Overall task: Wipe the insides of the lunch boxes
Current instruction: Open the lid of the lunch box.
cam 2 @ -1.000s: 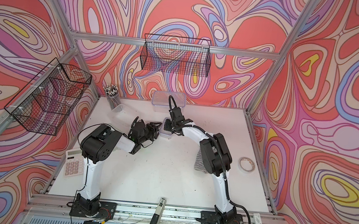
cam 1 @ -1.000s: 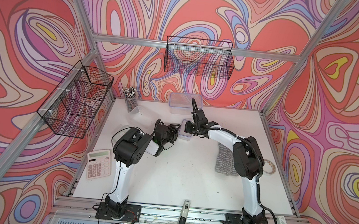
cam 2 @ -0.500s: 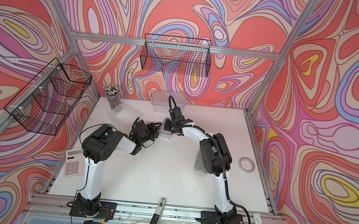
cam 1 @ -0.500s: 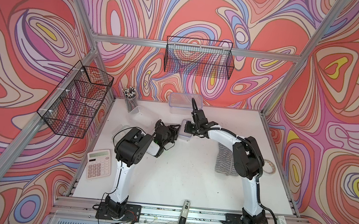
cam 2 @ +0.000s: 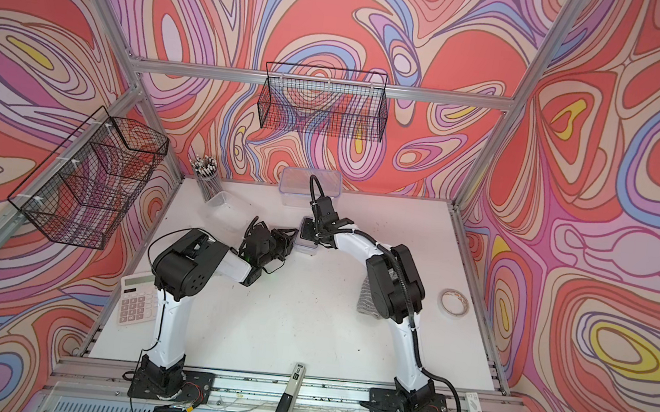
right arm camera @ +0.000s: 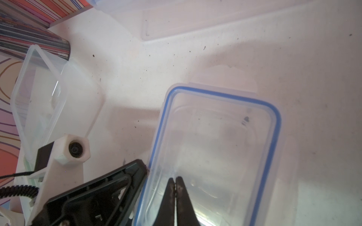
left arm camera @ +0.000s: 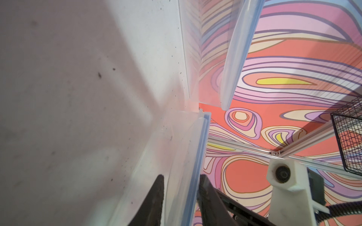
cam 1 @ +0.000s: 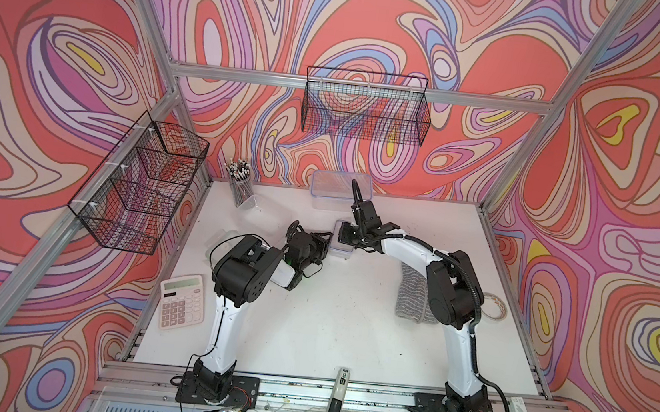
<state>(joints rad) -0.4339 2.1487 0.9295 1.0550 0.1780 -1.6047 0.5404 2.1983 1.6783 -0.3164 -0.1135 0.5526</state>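
**Lunch boxes, three; small one being opened**

Small box (right arm camera: 215, 140), blue-rimmed lid on: mid tabletop (cam 1: 328, 324), between the two arms.
Right hand (right arm camera: 176, 181): tips pressed together, empty, set on or just above the lid, likely to pin the box.
Left hand (left arm camera: 181, 195): narrow, straddling the box's left rim, probably to lift the lid. Whether it grips yet, cannot tell.
Large box (cam 1: 340, 187), lidded: far centre.
Medium box (cam 1: 262, 214): far left, beside the pen cup (cam 1: 239, 183).
Cloth (cam 1: 410, 299), one: lying unused at right.
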